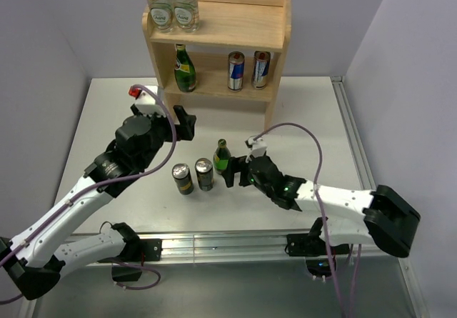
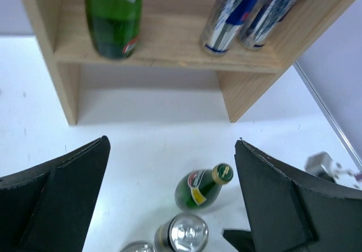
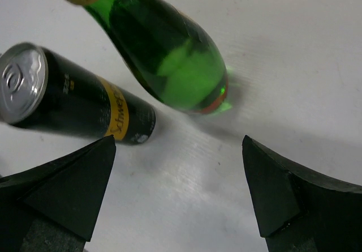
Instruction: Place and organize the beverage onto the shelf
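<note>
The wooden shelf (image 1: 243,28) stands at the table's back. Two clear water bottles (image 1: 172,3) are on its top board. On its lower tier are a green bottle (image 1: 185,68) and two blue-silver cans (image 1: 248,70). On the table stand a small green bottle (image 1: 222,156) and two dark cans (image 1: 193,177). My left gripper (image 1: 184,123) hangs open above the table in front of the shelf, empty (image 2: 171,144). My right gripper (image 1: 235,170) is open just right of the small green bottle (image 3: 169,54), holding nothing (image 3: 178,141). Both dark cans stand left of that bottle.
A metal rail (image 1: 350,139) runs along the table's right edge, and grey walls close in the back and sides. The shelf's right side panel (image 2: 249,90) comes down to the table ahead of the left gripper. Cables loop over both arms.
</note>
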You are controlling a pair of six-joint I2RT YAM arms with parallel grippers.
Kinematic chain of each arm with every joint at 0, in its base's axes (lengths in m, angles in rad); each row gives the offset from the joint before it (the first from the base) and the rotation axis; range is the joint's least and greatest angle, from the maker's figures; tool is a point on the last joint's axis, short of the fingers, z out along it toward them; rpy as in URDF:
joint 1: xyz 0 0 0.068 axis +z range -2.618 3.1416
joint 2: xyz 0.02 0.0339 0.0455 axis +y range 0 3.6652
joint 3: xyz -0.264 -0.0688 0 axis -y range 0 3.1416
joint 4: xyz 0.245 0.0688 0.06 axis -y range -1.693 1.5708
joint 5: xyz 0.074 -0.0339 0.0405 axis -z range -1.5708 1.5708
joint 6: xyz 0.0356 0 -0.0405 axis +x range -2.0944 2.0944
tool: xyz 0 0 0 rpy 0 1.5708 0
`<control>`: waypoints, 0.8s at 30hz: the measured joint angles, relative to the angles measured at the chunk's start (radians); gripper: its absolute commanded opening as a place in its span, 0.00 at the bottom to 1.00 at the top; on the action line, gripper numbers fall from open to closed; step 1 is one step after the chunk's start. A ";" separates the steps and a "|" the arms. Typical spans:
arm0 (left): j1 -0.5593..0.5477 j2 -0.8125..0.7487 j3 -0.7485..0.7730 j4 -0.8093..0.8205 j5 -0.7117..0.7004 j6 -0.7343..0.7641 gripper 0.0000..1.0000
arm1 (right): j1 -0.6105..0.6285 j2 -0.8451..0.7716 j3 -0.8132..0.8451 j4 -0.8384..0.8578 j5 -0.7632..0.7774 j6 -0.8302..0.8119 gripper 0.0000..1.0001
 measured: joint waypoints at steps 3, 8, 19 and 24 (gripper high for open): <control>-0.010 -0.049 -0.045 -0.036 -0.032 -0.038 0.99 | 0.000 0.133 0.067 0.051 0.004 -0.003 1.00; -0.068 -0.082 -0.085 -0.109 -0.104 -0.080 0.99 | -0.001 0.297 0.151 0.130 0.032 -0.014 1.00; -0.127 -0.173 -0.059 -0.252 -0.179 -0.108 0.99 | -0.036 0.498 0.181 0.294 0.093 -0.024 1.00; -0.127 -0.227 -0.052 -0.288 -0.205 -0.108 0.99 | -0.039 0.555 0.182 0.392 0.117 -0.038 0.84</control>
